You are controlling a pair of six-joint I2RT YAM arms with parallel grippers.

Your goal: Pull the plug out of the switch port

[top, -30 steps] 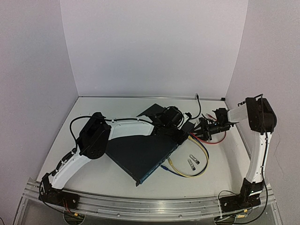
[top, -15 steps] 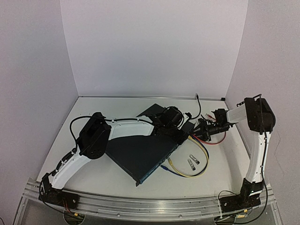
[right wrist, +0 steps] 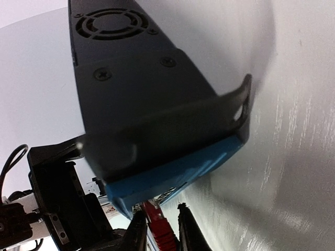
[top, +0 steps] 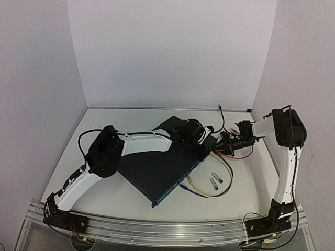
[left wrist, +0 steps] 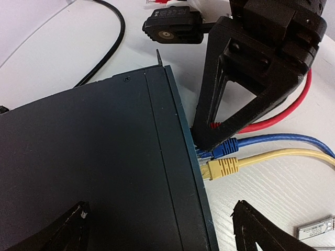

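The switch (top: pixel 154 172) is a big flat dark box lying at an angle on the table, its socket face (left wrist: pixel 191 172) turned to the right. A blue plug (left wrist: pixel 225 148) and a yellow plug (left wrist: pixel 222 167) sit in ports. Just above them is the red plug (right wrist: pixel 159 224), still at the socket face. My right gripper (right wrist: pixel 161 226) is shut on its boot, one finger on each side. My left gripper (left wrist: pixel 161 206) hangs open over the switch's top edge, holding nothing. In the top view the right gripper (top: pixel 224 144) meets the switch's far right corner.
Red cable (top: pixel 243 156), yellow cable (top: pixel 222 189) and blue cable (top: pixel 189 190) loop on the table right of the switch. Two small silver modules (top: pixel 214 181) lie inside the yellow loop. A black cable (left wrist: pixel 112 31) lies behind the switch.
The right gripper's fingers have drawn together onto the red plug, and the right arm has edged slightly toward the switch. The left arm has not moved.
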